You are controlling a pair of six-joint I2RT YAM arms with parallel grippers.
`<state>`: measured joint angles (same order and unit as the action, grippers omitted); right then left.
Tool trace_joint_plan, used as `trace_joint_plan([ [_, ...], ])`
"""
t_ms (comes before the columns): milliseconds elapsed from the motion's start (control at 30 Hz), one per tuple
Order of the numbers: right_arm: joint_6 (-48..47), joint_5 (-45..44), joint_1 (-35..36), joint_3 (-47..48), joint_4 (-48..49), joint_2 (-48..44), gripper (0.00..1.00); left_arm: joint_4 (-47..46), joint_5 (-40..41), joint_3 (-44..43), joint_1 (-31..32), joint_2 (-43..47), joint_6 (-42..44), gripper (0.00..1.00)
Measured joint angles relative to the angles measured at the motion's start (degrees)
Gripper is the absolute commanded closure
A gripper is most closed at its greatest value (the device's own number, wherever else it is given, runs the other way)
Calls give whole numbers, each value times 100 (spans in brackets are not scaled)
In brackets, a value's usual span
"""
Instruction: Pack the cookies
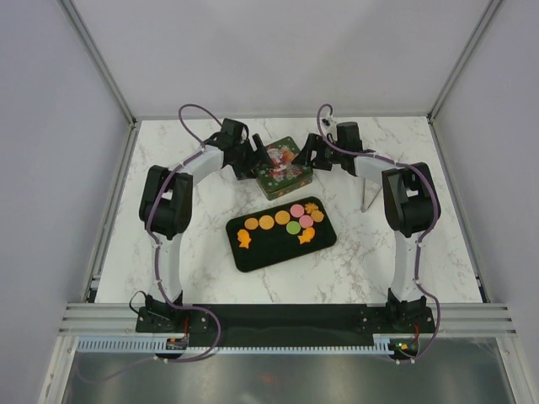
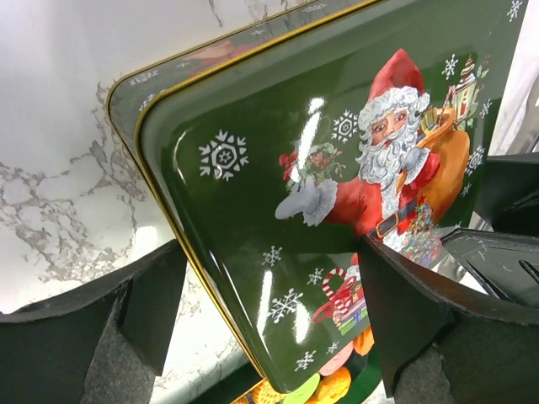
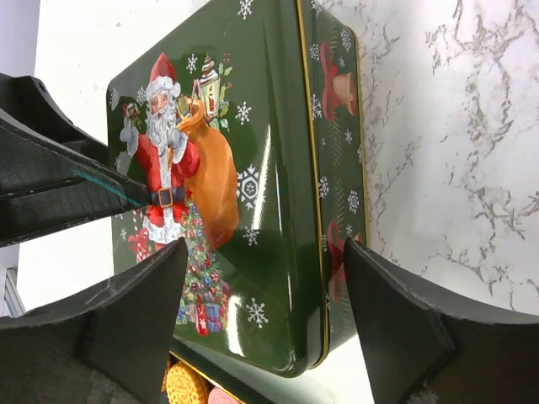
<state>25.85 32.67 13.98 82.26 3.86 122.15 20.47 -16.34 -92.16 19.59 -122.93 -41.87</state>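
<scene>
cookies (image 1: pixel 282 223) lie in a loose cluster on a black tray (image 1: pixel 261 252) on the marble worktop (image 1: pixel 379 252), just in front of a green santa tin (image 1: pixel 284 167). left jaws and right jaws are both apart, each spread over an opposite end of the tin.

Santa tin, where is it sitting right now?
In the top view the Santa tin sits mid-table toward the far side, between the left gripper and right gripper, just behind the black tray of cookies.
</scene>
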Motion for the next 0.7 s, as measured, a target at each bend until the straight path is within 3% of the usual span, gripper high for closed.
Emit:
trace_joint_plan([
  [433,302,-420,254,-337,144,-160,50,870,348,-1119,-79,-470,772,17],
  [533,350,-507,393,-481,109,-289,48,1180,470,-1534,-85,-645,1106,17],
  [700,326,-621,647,-605,-127,-487,28,1670,627,-2295,-85,-986,1696,17],
])
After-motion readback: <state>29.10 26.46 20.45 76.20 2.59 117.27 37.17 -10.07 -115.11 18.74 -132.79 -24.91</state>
